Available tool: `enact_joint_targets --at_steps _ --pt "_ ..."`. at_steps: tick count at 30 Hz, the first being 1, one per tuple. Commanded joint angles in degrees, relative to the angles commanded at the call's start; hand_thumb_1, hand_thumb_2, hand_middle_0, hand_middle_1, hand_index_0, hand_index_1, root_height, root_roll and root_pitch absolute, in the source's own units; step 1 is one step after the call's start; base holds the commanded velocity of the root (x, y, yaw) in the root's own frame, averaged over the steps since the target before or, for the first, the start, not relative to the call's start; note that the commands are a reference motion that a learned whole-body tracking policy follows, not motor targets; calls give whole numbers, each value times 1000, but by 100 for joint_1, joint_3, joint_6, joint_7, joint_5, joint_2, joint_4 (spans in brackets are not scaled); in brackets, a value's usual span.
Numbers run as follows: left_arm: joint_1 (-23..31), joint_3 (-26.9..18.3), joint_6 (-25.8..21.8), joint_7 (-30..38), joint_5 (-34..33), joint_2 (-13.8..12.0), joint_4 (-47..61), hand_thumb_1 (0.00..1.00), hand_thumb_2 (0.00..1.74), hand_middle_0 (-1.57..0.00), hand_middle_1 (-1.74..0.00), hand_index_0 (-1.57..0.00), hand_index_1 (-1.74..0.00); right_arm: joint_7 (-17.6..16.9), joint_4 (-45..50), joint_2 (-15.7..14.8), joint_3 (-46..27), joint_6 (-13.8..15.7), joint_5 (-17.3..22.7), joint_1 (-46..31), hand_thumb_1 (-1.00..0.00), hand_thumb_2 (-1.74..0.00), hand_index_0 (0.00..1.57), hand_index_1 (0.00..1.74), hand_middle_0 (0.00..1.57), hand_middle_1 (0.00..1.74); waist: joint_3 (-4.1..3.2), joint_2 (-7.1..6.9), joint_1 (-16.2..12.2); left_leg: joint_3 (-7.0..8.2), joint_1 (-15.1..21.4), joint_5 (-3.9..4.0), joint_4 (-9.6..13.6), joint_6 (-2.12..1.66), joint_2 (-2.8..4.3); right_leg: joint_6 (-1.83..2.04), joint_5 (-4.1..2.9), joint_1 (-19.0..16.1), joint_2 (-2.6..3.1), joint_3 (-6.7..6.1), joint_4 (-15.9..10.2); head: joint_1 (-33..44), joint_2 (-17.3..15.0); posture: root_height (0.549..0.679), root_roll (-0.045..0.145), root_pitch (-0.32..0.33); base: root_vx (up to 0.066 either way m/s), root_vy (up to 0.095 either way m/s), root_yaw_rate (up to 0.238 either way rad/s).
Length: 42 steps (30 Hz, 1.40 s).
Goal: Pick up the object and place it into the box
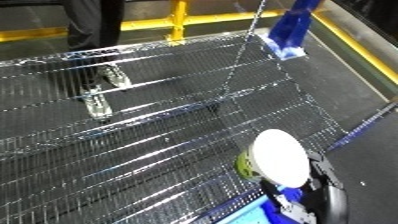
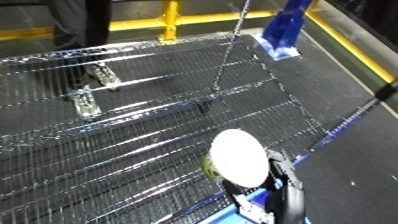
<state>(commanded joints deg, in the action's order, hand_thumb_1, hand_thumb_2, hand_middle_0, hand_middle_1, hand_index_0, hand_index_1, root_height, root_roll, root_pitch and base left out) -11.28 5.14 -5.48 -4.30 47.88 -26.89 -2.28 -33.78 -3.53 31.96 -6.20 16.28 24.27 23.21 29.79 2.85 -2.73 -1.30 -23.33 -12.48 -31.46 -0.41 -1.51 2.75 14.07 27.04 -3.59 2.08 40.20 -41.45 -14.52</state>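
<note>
In the left eye view, a wire mesh surface (image 1: 169,125) is seen stretching across most of the frame, with a dark floor beyond it on the right. Near the lower right, a white disc-shaped object (image 1: 280,156) with a yellow-green underside is held up over the mesh's near edge. The right hand (image 1: 322,187) is seen just below and to the right of the object, its black fingers curled against the object's rim, so the object is gripped. A strip of the blue bin (image 1: 253,215) shows at the bottom edge, directly under the hand. A blue post (image 1: 290,27) stands at the far corner of the mesh, and a yellow rail (image 1: 182,21) runs behind it.

In the right eye view, the same object (image 2: 238,156) appears closer to the centre bottom, tilted with its white face towards the camera. The hand (image 2: 282,189) is seen clasping it from below. The left hand is seen in neither view.
</note>
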Motion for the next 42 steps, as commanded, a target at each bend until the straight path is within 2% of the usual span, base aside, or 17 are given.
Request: enact_joint_targets --at_steps 6,10,17,22,31,42 --pt "51 65 -211 81 92 192 -155 1000 1740 -1570 -1740 -1570 -1740 -15 -131 111 -361 26 182 -571 -1000 -1740 1570 1740 1570 1740 -10 112 -281 130 467 13 227 -32 21 8 -37 -340 -21 -161 -231 -238 -785 656 67 54 -27 144 -163" --pt "107 107 -370 106 158 294 -302 1000 1740 -1570 -1740 -1570 -1740 79 -364 162 -536 60 296 -924 -1000 -1740 1570 1740 1570 1740 -75 199 -422 207 733 23 388 -55 38 17 -20 -538 -44 -250 -346 -389 -1089 658 71 39 29 136 -153" --pt "269 26 -437 12 207 376 -449 1000 1740 -1570 -1740 -1570 -1740 226 -570 130 -802 154 596 -1504 -1000 -1740 1570 1740 1570 1740 -196 288 -601 343 1027 14 591 -70 37 33 -46 -737 -78 -309 -563 -566 -1197 662 77 31 6 77 -109" --pt "306 -4 -478 -76 221 440 -538 1000 1740 -1570 -1740 -1570 -1740 449 -852 51 -943 319 838 -1783 -1000 -1740 1570 1740 1570 1740 -237 333 -724 417 1167 5 675 -71 27 39 -61 -805 -89 -352 -641 -596 -1183 663 80 26 -1 49 -74" --pt "269 83 -473 -74 269 484 -560 1000 1740 -1570 -1740 -1570 -1740 1020 -1380 -6 -953 535 1421 -1940 -550 -957 864 957 864 957 -225 380 -805 456 1264 42 790 -86 11 52 -109 -849 -83 -380 -760 -579 -1113 664 82 24 -11 11 -35" --pt "251 158 -406 -89 264 478 -573 1000 1740 -1570 -1740 -1570 -1740 1045 -1524 -103 -855 580 1518 -1914 0 0 0 0 0 0 -250 366 -746 400 1296 85 845 -87 3 21 -92 -909 -53 -323 -766 -643 -1157 665 83 21 5 -23 41"
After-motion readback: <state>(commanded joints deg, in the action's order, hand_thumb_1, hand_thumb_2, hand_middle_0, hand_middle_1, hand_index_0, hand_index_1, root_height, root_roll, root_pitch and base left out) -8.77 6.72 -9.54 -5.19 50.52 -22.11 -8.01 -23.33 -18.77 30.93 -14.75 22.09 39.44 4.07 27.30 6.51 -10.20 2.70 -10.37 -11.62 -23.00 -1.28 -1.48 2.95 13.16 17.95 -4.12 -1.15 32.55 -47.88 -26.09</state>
